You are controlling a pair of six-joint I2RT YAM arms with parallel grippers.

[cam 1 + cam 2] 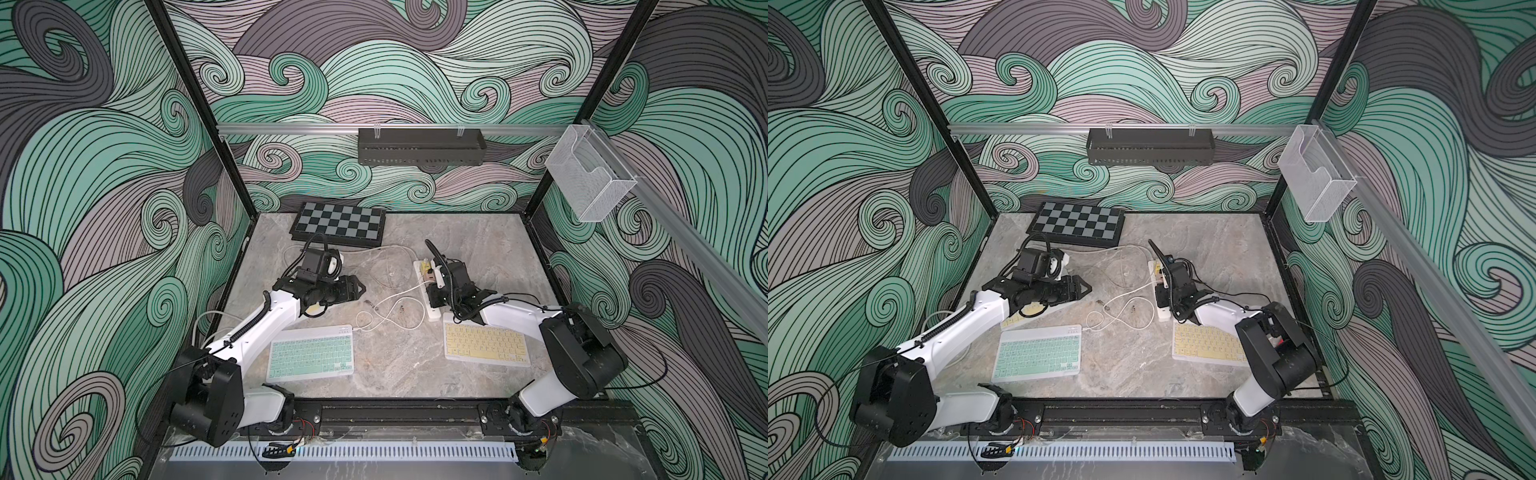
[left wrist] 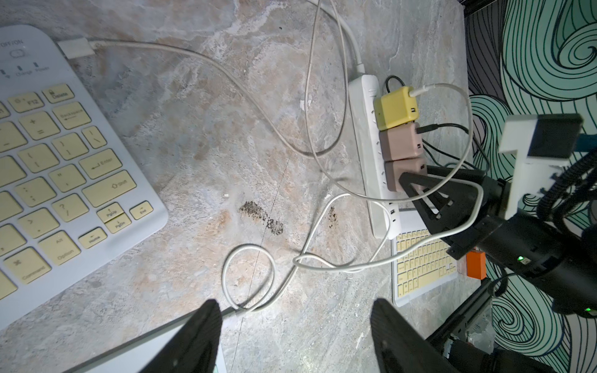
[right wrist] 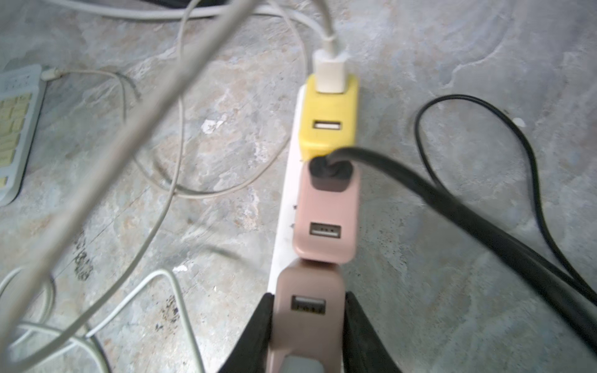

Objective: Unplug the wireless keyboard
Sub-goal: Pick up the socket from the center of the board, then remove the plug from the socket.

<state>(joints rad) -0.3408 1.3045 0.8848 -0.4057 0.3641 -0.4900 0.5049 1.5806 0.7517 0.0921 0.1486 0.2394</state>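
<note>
Mint keyboard [image 1: 309,359] at 7 o'clock by front edge, white cable [image 2: 247,246] in its far corner. Bare table [image 1: 399,365] btwn it & yellow keyboard [image 1: 484,345] at 5. L gripper [image 2: 295,306] splayed, empty. R gripper [image 3: 307,302] clamps nearest pink charger [image 3: 307,281] on power strip [image 3: 284,210], 1 o'clock.
</note>
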